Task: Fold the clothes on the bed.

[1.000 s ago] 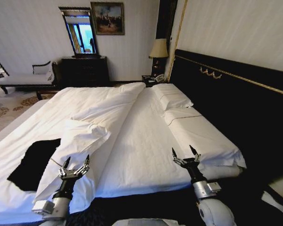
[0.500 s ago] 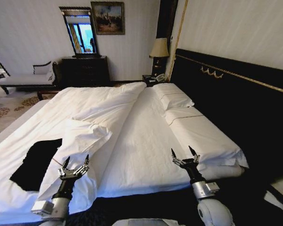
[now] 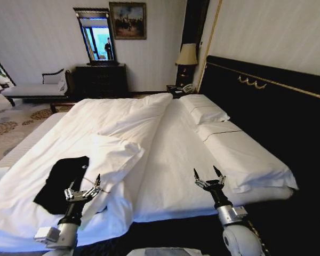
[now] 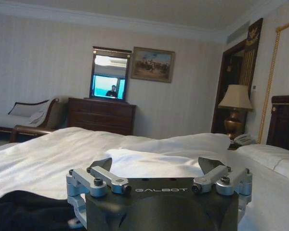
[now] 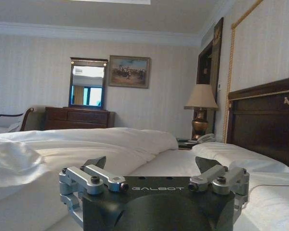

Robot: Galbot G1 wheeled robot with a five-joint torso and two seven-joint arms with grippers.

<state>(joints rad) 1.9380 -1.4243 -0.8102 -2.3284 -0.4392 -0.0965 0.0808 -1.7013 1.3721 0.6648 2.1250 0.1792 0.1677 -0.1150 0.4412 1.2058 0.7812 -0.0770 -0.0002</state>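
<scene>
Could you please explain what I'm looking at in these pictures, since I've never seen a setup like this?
This is a wheeled two-armed robot beside a bed. One picture comes from its head, looking down; the other two come from cameras on its wrists, looking out over each gripper. The left gripper and the right gripper both hover over the bed's near edge with jaws open, holding nothing. On the white bedding, by the left gripper, lies a black T-shirt, the clothes to fold, partly beside a rumpled fold of duvet. Pillows sit by the dark headboard.

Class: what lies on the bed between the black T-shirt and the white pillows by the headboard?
In the head view: rumpled white duvet, then flat sheet.
</scene>
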